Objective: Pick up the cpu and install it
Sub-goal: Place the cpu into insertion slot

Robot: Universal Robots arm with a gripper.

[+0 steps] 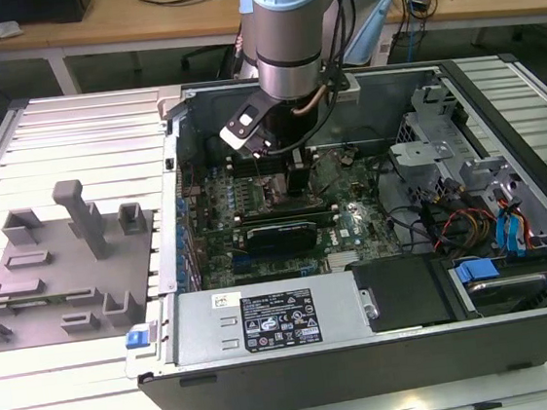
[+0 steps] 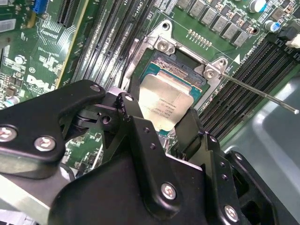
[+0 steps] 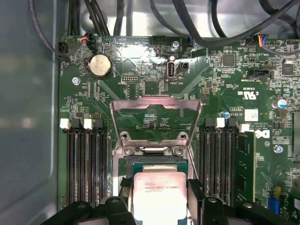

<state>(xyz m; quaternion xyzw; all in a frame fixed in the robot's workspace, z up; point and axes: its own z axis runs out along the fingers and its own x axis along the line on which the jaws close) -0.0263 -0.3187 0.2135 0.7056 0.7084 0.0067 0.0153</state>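
Cpu point(image 2: 164, 104) is pinched edge-to-edge between the gripper point(image 3: 159, 188) fingers, directly over the open socket point(image 2: 182, 63). It seems tilted and not seated. The load plate point(image 3: 154, 116) stands raised behind the socket. Risk: lowering it askew could bend the socket pins or misalign its corners.

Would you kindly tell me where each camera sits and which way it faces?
Exterior view: off the arm, looking down into the open computer case; the arm reaches in.
First wrist view: on the wrist, facing the motherboard squarely; the claw grips the cpu.
Second wrist view: on the wrist, slanting past the claw's black body at the cpu.
Both wrist views share the cpu and socket.
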